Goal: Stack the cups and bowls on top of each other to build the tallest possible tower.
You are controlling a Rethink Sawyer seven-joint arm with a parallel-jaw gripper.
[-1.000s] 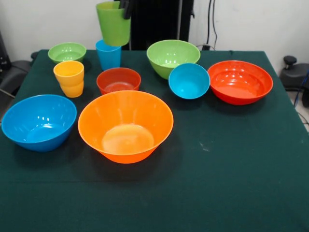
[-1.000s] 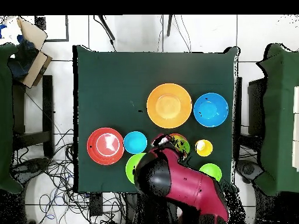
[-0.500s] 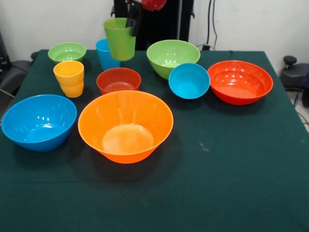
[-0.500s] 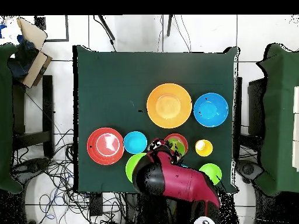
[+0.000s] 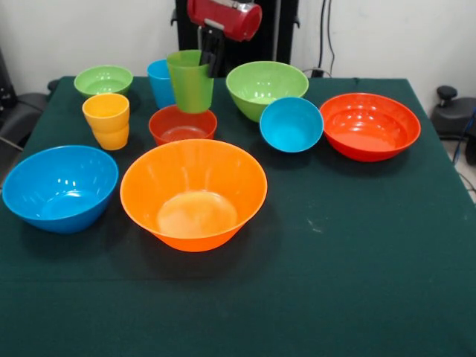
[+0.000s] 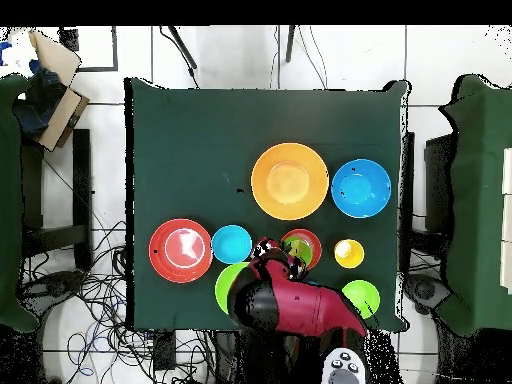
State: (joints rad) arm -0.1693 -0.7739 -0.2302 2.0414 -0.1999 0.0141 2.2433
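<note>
The gripper is clamped on the rim of the green cup, holding it in the air just above the small red-orange bowl (blue cup right behind), toward the table's robot-side edge.

Robotics lab or test room indicated. Several tables draped in dark green cloth, set on pale tiled floor. Loose cables strewn across floor beside table. Red robot arm mounted at table edge. Plain white wall seen behind, cords hung down it.
</note>
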